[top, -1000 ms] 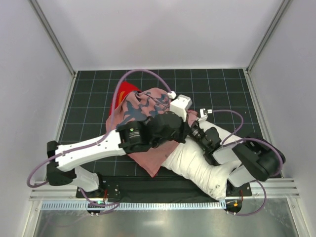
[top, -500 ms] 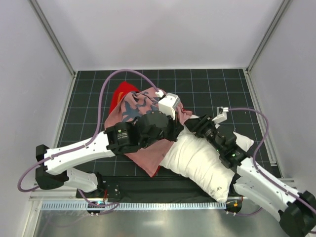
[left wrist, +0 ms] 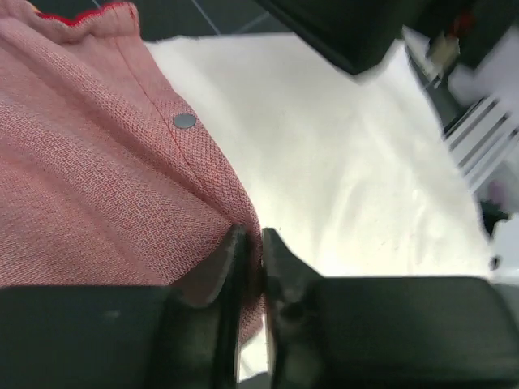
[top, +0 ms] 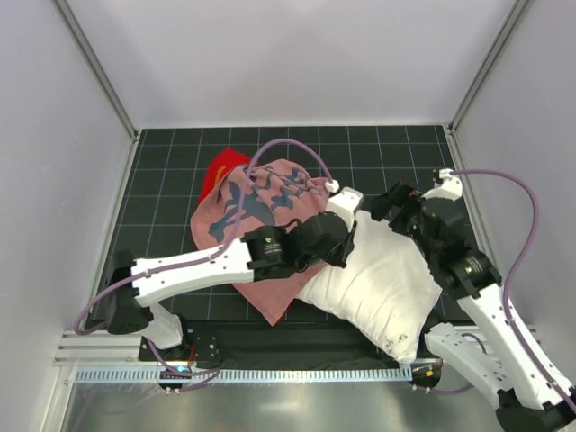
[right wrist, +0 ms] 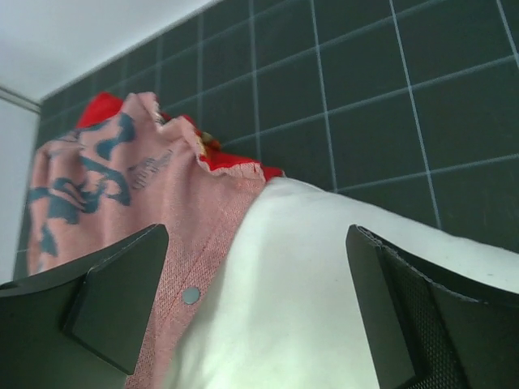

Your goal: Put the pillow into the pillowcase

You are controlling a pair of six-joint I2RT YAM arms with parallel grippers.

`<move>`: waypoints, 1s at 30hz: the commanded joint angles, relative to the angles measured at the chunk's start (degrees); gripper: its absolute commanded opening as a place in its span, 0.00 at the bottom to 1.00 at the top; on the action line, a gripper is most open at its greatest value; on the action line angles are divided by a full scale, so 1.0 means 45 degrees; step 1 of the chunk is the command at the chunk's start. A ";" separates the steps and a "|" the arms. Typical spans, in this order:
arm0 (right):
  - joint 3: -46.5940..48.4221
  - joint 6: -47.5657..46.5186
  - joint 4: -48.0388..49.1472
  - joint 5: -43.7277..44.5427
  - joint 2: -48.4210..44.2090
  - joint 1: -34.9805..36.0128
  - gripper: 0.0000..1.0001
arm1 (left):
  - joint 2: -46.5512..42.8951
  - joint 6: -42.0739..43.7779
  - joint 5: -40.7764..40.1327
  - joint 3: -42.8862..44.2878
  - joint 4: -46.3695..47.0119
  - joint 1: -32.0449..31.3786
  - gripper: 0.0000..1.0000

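The left gripper has its two fingers pressed almost together. They pinch the pink edge of the pillowcase, right where it meets the pillow. The right gripper is spread wide and holds nothing. It hangs just above the pillow.

A second ago the right gripper was shut and down on the pillow, squashing it beside the case's mouth. Now it has let go and pulled back toward the far right of the table. The pillow has puffed up again. This looks like a pause between pushes, so the job is not done.

Only the pillow's far end is tucked under the case's edge. Most of it sticks out toward the near right corner. The case lies left of the middle.

There are two grippers, one pillow, one pillowcase and one small round snap.
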 commanded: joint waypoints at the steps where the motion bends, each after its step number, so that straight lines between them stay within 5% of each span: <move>1: 0.0431 -0.1117 -0.1610 -0.2478 0.1326 -0.2002 1.00 | 0.0685 0.0407 0.0662 0.0261 0.0850 -0.0444 0.25; 2: 0.0141 -0.1137 -0.1474 -0.3285 0.1638 -0.2458 1.00 | 0.0957 0.0641 0.0642 0.0416 0.0676 -0.0562 0.53; 3: -0.0036 -0.1098 -0.1144 -0.3893 0.1699 -0.2965 1.00 | 0.1037 0.0701 0.0371 0.0514 0.0520 -0.0601 0.65; 8: -0.1421 -0.1195 -0.0614 -0.5420 0.1622 -0.4239 1.00 | 0.0902 0.1169 -0.1561 0.1799 -0.1080 -0.0563 0.94; 13: -0.2809 -0.0767 0.0147 -0.7059 0.0958 -0.4240 0.94 | 0.1661 0.1501 -0.1956 0.4905 -0.4692 0.0607 0.96; 14: -0.3275 -0.0688 0.0342 -0.7469 0.0783 -0.4240 0.74 | 0.1798 0.1676 -0.1975 0.5432 -0.5006 0.0938 0.96; 16: -0.3649 -0.0494 0.1182 -0.8719 0.0316 -0.4240 0.50 | 0.2401 0.2279 -0.2014 0.6761 -0.5804 0.1233 0.96; 17: -0.3748 -0.0473 0.1551 -0.9071 0.0177 -0.4220 0.24 | 0.2618 0.2477 -0.1975 0.7210 -0.6100 0.1369 0.96; 19: -0.3517 -0.0531 0.1789 -1.0087 -0.0193 -0.4220 0.08 | 0.3552 0.3061 -0.1956 0.8708 -0.7209 0.1741 0.96; 30: -0.0840 -0.2034 0.1321 -1.2198 -0.2421 -0.4201 0.04 | 0.5432 0.4725 -0.0142 1.1101 -1.0243 0.1996 0.98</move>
